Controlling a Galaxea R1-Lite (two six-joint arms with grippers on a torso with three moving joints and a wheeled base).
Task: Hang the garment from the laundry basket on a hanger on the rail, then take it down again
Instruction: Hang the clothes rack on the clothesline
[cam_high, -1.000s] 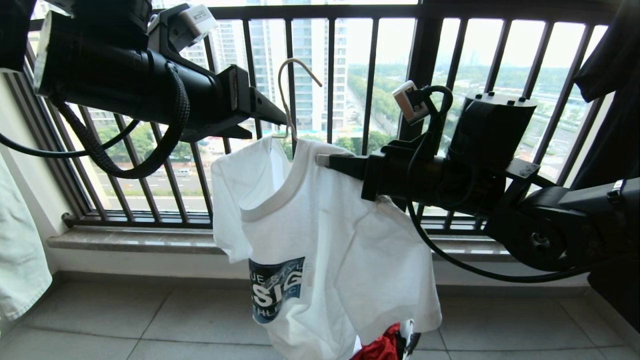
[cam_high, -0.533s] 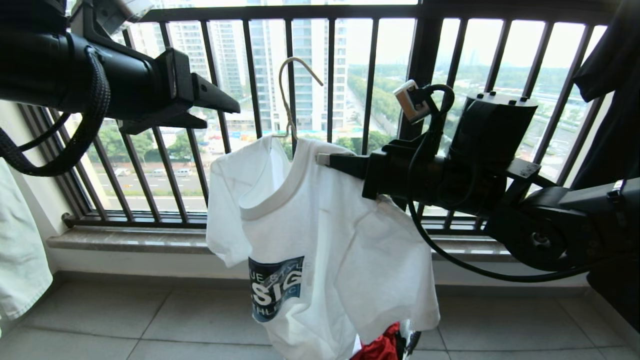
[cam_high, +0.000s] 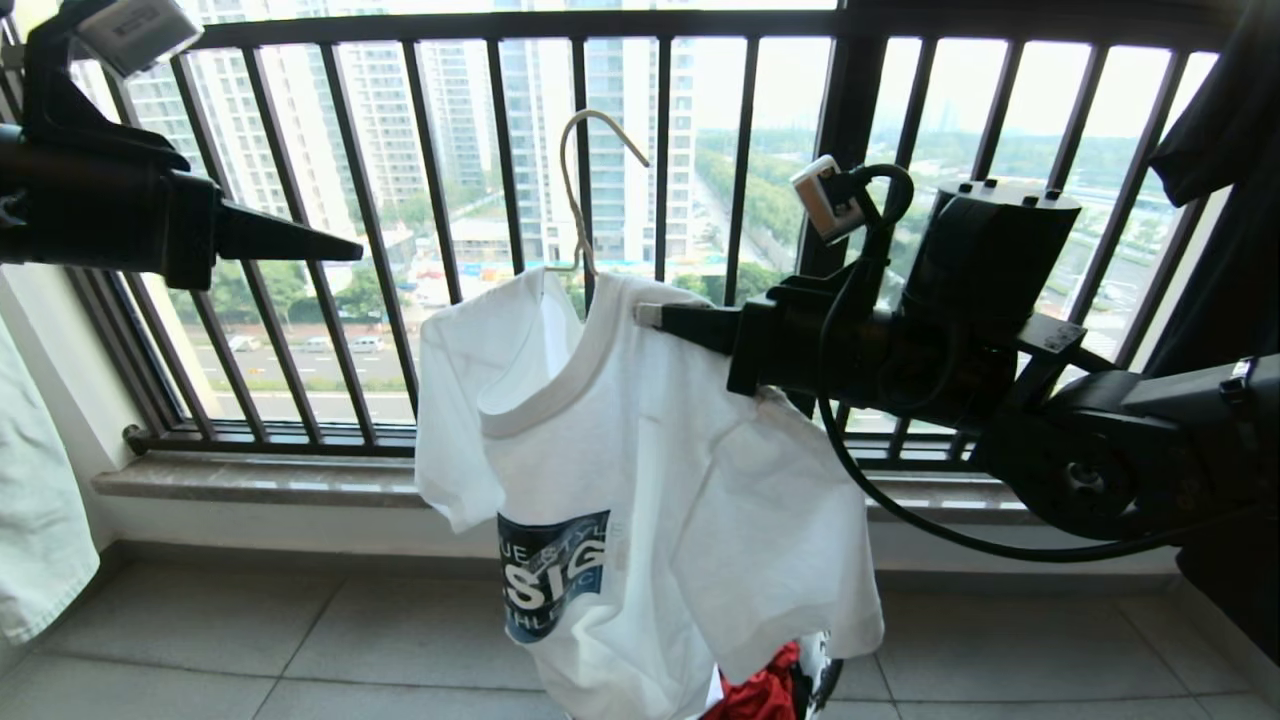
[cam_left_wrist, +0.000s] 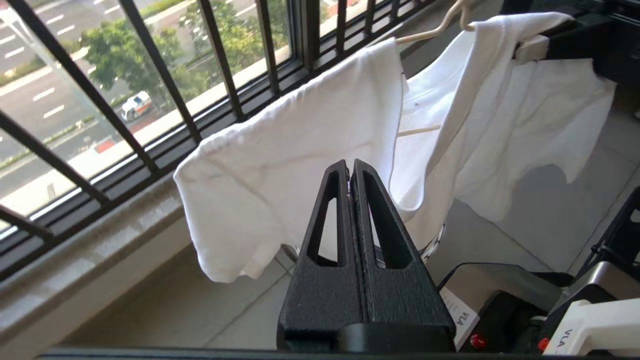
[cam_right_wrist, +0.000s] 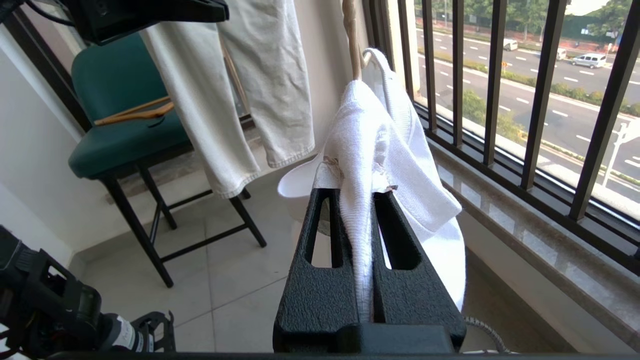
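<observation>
Head view: one T-shirt (cam_high: 640, 480) on one hanger (cam_high: 575, 190); right claw (cam_high: 650, 318) pinching shirt; left claw (cam_high: 345, 247) pressed together, empty.

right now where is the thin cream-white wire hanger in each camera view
Head view: the thin cream-white wire hanger rises top centre, its hook standing out of the white T-shirt's collar.
Left wrist view: hanger at the top right, an arm poking from the shirt.
Right wrist view: hanger at top centre, a stem above the shirt clamped in the right pincer.
Shared landmark: the black barred window railing.
</observation>
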